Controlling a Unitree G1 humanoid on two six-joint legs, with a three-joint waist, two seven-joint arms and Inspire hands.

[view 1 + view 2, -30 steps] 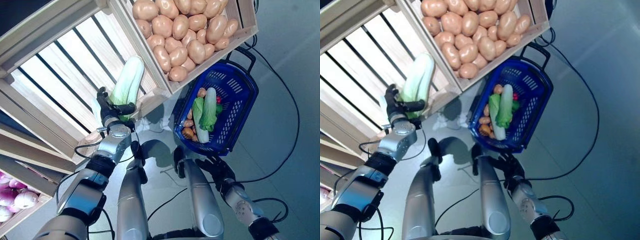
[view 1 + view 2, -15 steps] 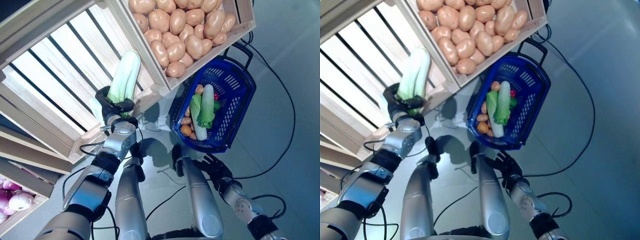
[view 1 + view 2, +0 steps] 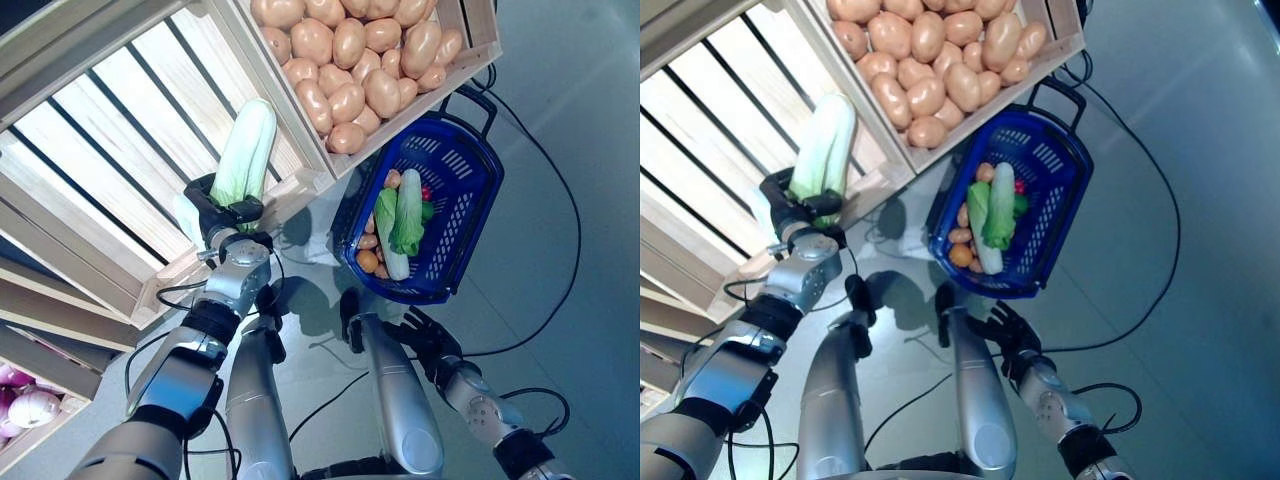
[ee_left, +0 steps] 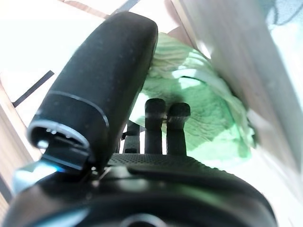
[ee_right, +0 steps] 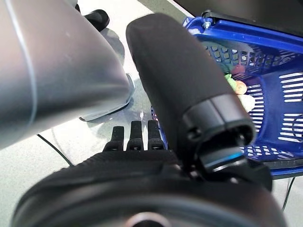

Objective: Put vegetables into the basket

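The left hand [image 3: 222, 212] keeps its fingers curled round the cabbage [image 3: 244, 152], against the slatted crate [image 3: 110, 150]. The right hand [image 3: 432, 336] hangs low with relaxed fingers, unchanged, near the blue basket [image 3: 470, 215], which already holds vegetables.

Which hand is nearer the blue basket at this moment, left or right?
Right. The right hand hangs empty just below the blue basket, near its low rim. The left hand is farther off, beside the wooden crate, curled round a cabbage.
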